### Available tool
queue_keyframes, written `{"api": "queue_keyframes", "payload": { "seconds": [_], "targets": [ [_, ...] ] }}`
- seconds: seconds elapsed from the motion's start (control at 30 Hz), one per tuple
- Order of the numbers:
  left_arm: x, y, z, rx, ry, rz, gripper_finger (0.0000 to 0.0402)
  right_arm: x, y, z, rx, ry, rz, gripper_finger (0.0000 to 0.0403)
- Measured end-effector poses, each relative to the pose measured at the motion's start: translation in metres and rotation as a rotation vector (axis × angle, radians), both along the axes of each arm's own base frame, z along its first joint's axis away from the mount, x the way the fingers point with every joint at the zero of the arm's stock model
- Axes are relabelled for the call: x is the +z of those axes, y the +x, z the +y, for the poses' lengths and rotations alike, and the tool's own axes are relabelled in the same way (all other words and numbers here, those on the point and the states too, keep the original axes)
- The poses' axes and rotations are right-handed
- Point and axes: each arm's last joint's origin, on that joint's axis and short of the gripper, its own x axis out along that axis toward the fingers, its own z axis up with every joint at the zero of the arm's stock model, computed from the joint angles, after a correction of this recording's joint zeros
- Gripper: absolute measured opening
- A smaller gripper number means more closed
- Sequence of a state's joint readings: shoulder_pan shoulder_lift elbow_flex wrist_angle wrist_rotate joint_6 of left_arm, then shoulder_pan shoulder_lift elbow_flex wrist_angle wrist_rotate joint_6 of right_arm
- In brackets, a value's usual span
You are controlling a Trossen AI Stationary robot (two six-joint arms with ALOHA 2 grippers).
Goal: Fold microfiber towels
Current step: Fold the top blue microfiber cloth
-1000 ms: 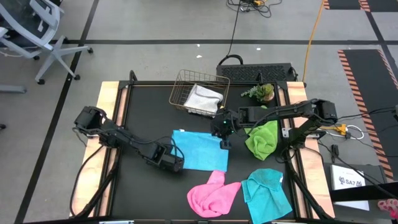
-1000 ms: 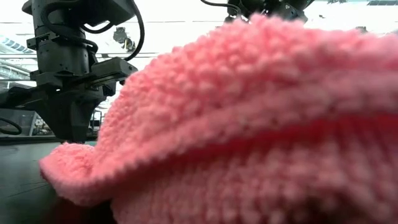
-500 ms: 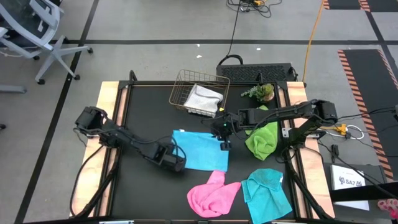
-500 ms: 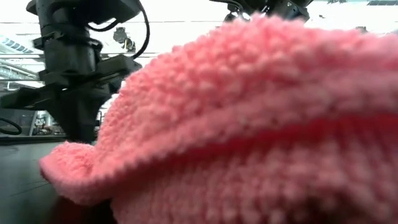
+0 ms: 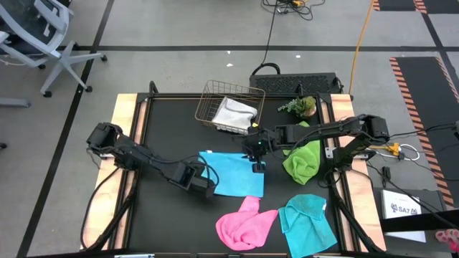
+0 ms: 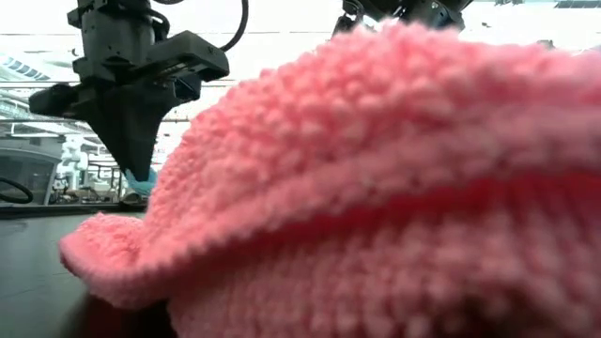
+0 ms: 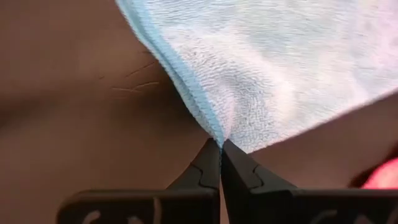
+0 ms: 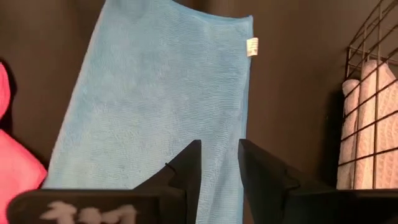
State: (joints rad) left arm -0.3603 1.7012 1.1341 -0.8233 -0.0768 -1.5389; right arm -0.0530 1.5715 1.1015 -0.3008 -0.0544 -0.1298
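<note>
Pinched tight on the near-left corner of the flat blue towel (image 5: 231, 173), the left gripper (image 5: 209, 188) has its two fingertips pressed together with the cloth's hemmed edge caught between them, as the left wrist view shows (image 7: 219, 144). Its arm stretches low from the left side of the frame toward the centre, elbow bent, wrist near the black table top (image 5: 165, 129). In the low view this gripper (image 6: 141, 174) hangs at upper left with a scrap of blue at its tip.

The right gripper (image 5: 259, 166) sits at the towel's upper right corner, its arm reaching in from the right edge of the frame. Its fingers stand apart with a gap between them in the right wrist view (image 8: 219, 163), the blue cloth lying below and not gripped.

A pink towel (image 5: 246, 223) lies crumpled at lower centre, and fills most of the low view with its nubbly pile (image 6: 394, 188). Just right of it lies a second blue towel (image 5: 308, 222), rumpled. A lime green towel (image 5: 303, 159) is bunched at right of centre. A white-grey towel (image 5: 234, 113) rests folded in the copper wire basket (image 5: 208, 97) at upper centre, and a small green plant (image 5: 300, 106) stands to its right. The table has pale wooden side strips and stands on a grey floor; an office chair (image 5: 36, 43) shows at upper left.
</note>
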Motion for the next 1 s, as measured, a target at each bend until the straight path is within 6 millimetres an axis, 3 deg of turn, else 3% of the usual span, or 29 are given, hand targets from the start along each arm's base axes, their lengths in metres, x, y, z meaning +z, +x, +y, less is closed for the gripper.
{"api": "queue_keyframes", "payload": {
  "seconds": [0.37, 0.77, 1.0],
  "targets": [
    [0.007, 0.007, 0.000, -0.113, 0.031, -0.050, 0.0001, 0.004, 0.004, -0.004, 0.025, -0.036, -0.057, 0.0105],
    [0.013, 0.027, 0.004, -0.328, 0.068, -0.246, 0.0000, 0.004, 0.003, -0.016, -0.005, -0.041, -0.061, 0.0105],
    [0.013, 0.027, 0.001, -0.381, 0.071, -0.249, 0.0000, -0.001, 0.005, -0.019, 0.105, -0.038, -0.056, 0.0105]
  ]
}}
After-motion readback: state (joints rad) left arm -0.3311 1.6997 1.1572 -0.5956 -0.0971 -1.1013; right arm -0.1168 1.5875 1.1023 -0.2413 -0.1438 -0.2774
